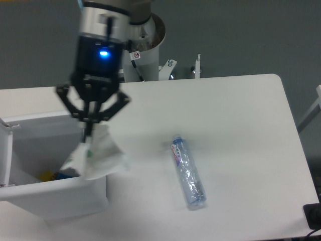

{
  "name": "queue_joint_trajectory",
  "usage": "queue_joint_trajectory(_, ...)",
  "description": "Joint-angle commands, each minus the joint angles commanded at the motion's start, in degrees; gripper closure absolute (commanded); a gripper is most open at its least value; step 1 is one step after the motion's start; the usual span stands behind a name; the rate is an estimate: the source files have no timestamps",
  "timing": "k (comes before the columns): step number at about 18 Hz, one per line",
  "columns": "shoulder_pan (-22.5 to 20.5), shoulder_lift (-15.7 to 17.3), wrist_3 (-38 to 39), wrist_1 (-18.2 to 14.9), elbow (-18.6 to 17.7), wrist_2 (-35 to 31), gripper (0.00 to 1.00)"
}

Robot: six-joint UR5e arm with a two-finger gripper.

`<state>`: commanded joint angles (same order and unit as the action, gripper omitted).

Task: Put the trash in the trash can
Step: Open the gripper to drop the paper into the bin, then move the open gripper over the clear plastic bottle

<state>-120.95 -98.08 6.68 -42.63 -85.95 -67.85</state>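
While I hold the crumpled white wrapper (pixel 98 156) by its upper edge, my gripper (pixel 89 133) is closed on it so that the paper hangs freely below the fingertips. I have it at the right-hand rim of the trash can (pixel 55 188), partly over the open mouth and partly over the wall, because a release is only safe once the whole piece is above the opening. Some coloured scraps already lie on the bin's floor. Lying flat on the table (pixel 241 115), well apart from the bin to its right, is the crushed clear bottle (pixel 188 172), cap end toward me; it waits as the second piece. By my judgement the first drop is near, the task about half done.
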Motion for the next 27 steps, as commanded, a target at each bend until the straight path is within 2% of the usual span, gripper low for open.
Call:
queue_joint_trajectory(1, 1.2, -0.1, -0.1, 0.1, -1.0, 0.0, 0.99)
queue_joint_trajectory(2, 2.0, 0.1, -0.4, 0.2, -2.4, 0.0, 0.83)
queue_joint_trajectory(3, 2.0, 0.2, -1.0, 0.2, -3.1, 0.0, 0.58)
queue_joint_trajectory(5, 2.0, 0.3, -1.1, 0.2, -3.3, -0.4, 0.26)
queue_joint_trajectory(9, 2.0, 0.4, -0.9, -0.1, -2.4, -6.1, 0.02)
queue_joint_trajectory(11, 1.8, 0.8, -0.5, -0.1, -1.9, -6.2, 0.01)
queue_joint_trajectory(13, -0.3, 1.7, -0.2, -0.2, -1.5, -6.3, 0.0)
queue_joint_trajectory(14, -4.8, 2.1, 1.0, -0.2, -1.7, -5.8, 0.0)
queue_joint_trajectory(17, -12.4, 1.8, 4.2, -0.2, -2.0, -5.7, 0.0)
queue_joint_trajectory(19, -16.0, 0.5, 4.2, -0.2, -2.1, -5.8, 0.0)
queue_joint_trajectory(22, -20.5, -3.5, 2.8, -0.2, -2.0, -6.3, 0.0)
queue_joint_trajectory(26, -22.7, -6.0, -7.1, -0.7, -2.7, -6.3, 0.0)
queue_joint_trajectory(27, -23.4, -6.3, -11.3, -0.7, -5.2, -6.4, 0.0)
